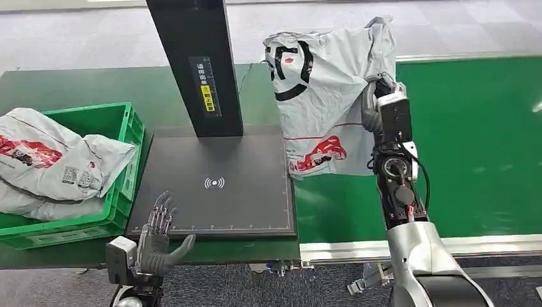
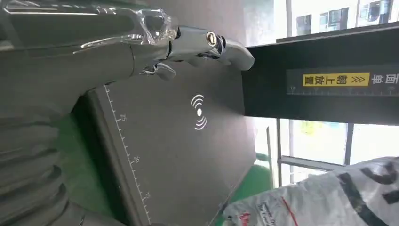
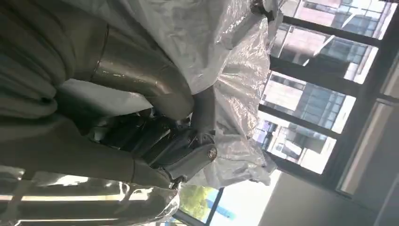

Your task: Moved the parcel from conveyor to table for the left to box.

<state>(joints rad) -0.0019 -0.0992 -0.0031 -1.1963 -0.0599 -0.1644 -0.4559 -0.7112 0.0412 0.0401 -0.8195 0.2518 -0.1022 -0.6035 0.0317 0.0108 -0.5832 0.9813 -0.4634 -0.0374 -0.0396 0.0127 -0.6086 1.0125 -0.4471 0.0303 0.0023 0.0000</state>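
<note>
above the conveyor (image 1: 486, 147), right hand (image 1: 377, 96) apparently grips parcel (image 1: 326, 89); left hand (image 1: 156, 236) spread, empty.

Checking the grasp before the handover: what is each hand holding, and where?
The right hand grips the grey parcel at its right edge. The left hand holds nothing.

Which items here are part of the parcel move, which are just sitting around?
In the job:
- grey parcel, held up by the right hand
- green conveyor
- black scanner pad on the table
- green crate, with bags already in it
- left hand, open at the pad's near edge

Lying about:
- black scanner post
</note>
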